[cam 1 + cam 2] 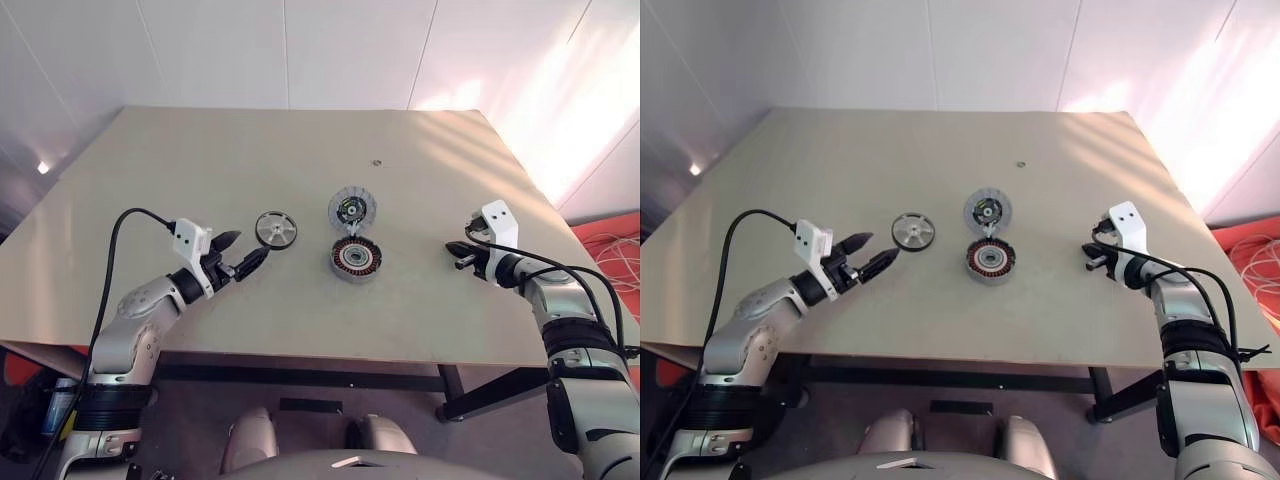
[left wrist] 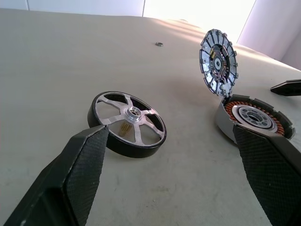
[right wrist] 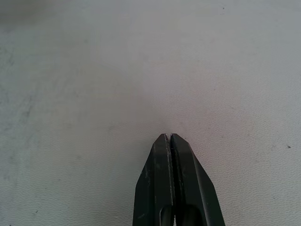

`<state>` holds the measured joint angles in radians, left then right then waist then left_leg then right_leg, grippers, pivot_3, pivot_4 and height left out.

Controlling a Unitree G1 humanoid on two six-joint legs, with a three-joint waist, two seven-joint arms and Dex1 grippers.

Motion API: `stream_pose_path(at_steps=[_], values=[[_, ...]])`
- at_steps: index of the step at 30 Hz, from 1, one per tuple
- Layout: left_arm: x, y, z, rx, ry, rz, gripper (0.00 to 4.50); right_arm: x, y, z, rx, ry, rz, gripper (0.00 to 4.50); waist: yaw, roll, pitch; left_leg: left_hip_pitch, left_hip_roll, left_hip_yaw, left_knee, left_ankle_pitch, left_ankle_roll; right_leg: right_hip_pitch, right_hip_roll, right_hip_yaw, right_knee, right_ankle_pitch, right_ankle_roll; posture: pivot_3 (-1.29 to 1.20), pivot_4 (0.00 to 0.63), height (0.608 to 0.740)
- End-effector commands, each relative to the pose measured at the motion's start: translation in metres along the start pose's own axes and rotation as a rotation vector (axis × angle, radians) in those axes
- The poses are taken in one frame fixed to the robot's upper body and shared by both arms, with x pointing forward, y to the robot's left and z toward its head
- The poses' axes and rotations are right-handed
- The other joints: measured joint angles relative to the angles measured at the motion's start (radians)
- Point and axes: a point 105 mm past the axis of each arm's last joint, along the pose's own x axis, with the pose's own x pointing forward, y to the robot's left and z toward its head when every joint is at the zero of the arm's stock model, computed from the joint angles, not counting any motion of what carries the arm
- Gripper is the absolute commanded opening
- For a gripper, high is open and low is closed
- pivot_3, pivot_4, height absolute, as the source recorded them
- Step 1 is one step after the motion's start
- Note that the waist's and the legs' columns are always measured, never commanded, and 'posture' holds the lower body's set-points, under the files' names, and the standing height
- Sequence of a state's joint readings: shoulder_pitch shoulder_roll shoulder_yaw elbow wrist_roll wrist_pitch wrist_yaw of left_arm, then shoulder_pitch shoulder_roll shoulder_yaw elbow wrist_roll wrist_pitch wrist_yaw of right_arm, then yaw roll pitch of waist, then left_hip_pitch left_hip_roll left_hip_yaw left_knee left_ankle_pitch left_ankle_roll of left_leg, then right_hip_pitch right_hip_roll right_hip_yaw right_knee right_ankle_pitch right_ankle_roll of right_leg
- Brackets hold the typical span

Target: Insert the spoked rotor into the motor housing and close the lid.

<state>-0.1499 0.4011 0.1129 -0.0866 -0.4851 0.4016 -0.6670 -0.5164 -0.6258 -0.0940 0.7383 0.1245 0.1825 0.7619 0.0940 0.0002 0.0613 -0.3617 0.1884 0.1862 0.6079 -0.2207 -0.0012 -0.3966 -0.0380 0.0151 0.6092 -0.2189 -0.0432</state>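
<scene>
Resting on the worktop [image 1: 200, 160]: three motor parts at centre, none grasped.
Motor housing [image 1: 355, 261] sits centre, its lid [image 1: 352, 210] hinged upright at the far edge. Spoked rotor [image 1: 276, 229] lies flat, left of the housing. Left claw [image 1: 240, 252] released, near the rotor, apart. Right claw [image 1: 455, 255] clenched on nothing, right of housing. A small ring [image 1: 377, 162] lies far.

The left arm reaches forward and inward over the table, its left gripper [image 1: 243, 252] level with the fingers spread wide. The right arm is bent at the elbow, and the right gripper [image 3: 170, 137] points slightly downward, fingers pressed together.
</scene>
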Motion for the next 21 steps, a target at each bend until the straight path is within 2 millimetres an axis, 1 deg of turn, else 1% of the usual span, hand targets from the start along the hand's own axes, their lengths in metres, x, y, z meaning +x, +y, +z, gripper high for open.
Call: stream_pose_path(at_steps=[1, 21], values=[[0.001, -0.0017, 0.0158, 0.038, -0.043, -0.009, 4.5, 0.0002, -0.0027, 0.007, -0.019, -0.011, -0.008, 0.02, 0.0, 0.0, 0.0, 0.0, 0.0, 0.0, 0.0, 0.0, 0.0, 0.0, 0.0, 0.0, 0.0, 0.0, 0.0, 0.0, 0.0, 0.74], [0.0019, -0.0023, 0.0166, 0.037, -0.046, -0.004, 4.5, -0.0004, -0.0059, 0.0145, -0.023, -0.053, -0.019, 0.02, 0.0, 0.0, 0.0, -0.001, 0.0, 0.0, 0.0, 0.0, 0.0, -0.001, 0.0, 0.0, 0.0, 0.0, 0.0, 0.0, 0.0, 0.74]])
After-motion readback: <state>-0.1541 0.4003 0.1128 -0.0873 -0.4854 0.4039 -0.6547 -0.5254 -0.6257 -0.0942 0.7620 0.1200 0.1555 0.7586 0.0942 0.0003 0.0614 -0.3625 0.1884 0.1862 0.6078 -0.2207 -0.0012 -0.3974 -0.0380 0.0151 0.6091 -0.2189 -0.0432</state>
